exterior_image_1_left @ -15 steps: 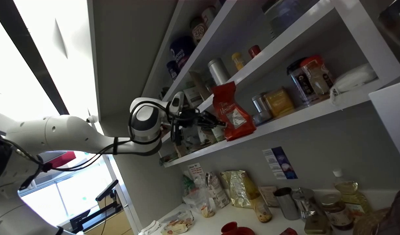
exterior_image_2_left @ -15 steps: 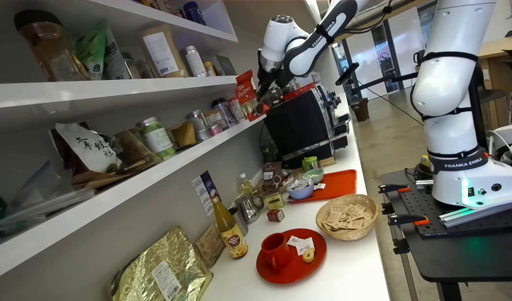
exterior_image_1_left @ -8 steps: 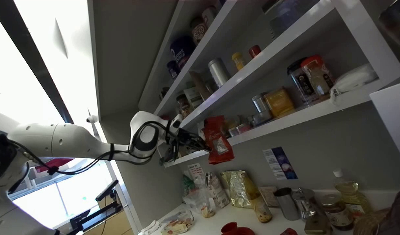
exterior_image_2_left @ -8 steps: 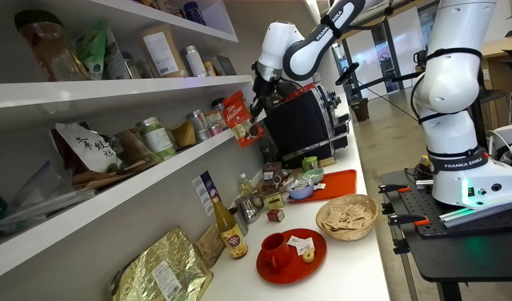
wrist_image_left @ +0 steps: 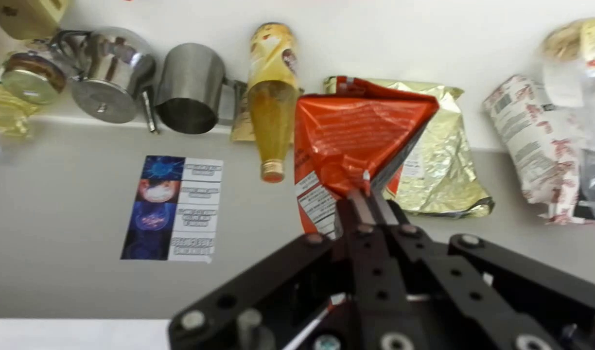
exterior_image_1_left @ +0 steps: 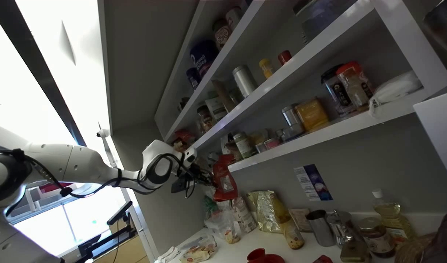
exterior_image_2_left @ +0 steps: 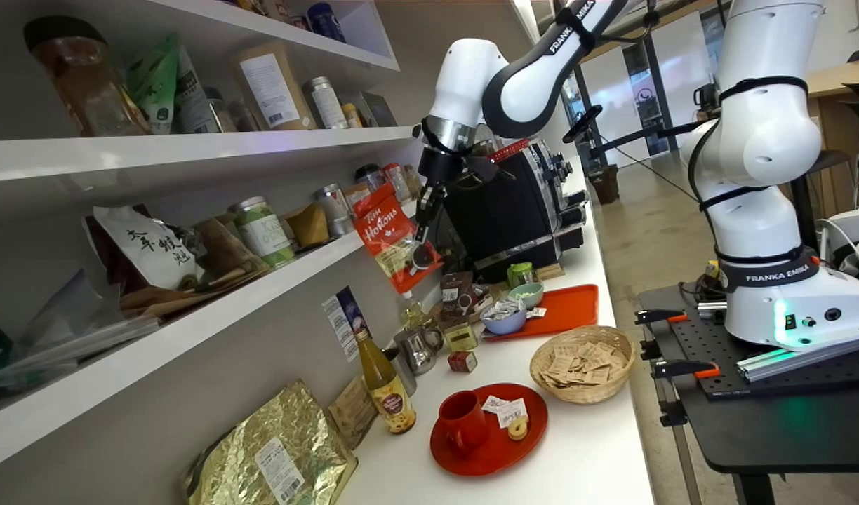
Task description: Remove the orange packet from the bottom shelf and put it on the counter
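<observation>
The orange packet, a glossy red-orange bag, hangs tilted in the air in both exterior views (exterior_image_1_left: 225,180) (exterior_image_2_left: 394,235). It stands in front of the bottom shelf (exterior_image_1_left: 318,134), with its lower end below the shelf's front edge (exterior_image_2_left: 121,368). My gripper (exterior_image_2_left: 421,231) is shut on the packet's side. In the wrist view the gripper (wrist_image_left: 370,199) shows its fingers close together with the crumpled packet (wrist_image_left: 356,136) pinched at the tips. The counter (exterior_image_2_left: 577,456) lies below, well apart from the packet; it also shows at the top of the wrist view (wrist_image_left: 424,39).
On the counter stand a yellow bottle (exterior_image_2_left: 384,386), a gold foil bag (exterior_image_2_left: 282,456), steel pitchers (exterior_image_2_left: 417,351), a red plate (exterior_image_2_left: 485,463) with a mug, and a basket (exterior_image_2_left: 582,395). A black appliance (exterior_image_2_left: 503,210) is beside the gripper. Jars (exterior_image_1_left: 244,144) stand on the bottom shelf.
My gripper has carried the packet down and along the shelf, from level with the bottom shelf to partly below its edge. Jars behind it have come into view. The packet stays gripped.
</observation>
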You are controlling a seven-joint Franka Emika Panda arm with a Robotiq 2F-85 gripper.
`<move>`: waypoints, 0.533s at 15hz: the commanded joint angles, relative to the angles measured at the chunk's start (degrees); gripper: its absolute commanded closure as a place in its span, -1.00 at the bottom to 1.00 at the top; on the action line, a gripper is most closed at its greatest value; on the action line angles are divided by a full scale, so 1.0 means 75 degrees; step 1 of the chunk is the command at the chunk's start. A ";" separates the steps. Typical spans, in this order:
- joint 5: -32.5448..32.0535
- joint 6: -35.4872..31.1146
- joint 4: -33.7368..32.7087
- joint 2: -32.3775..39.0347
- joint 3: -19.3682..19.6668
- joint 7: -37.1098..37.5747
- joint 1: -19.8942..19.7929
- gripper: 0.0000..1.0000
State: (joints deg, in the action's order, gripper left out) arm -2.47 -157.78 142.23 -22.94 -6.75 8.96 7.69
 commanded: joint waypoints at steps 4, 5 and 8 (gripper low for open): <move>0.0417 -0.0402 0.0517 0.0392 -0.0878 0.0026 0.0804 0.96; 0.0214 -0.0600 0.0644 0.0465 -0.1143 0.0225 0.0730 0.96; -0.0413 -0.1376 0.0907 0.0778 -0.2035 0.0969 0.0356 0.96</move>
State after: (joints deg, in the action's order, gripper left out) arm -1.73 -162.86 147.69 -19.04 -16.99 11.50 12.97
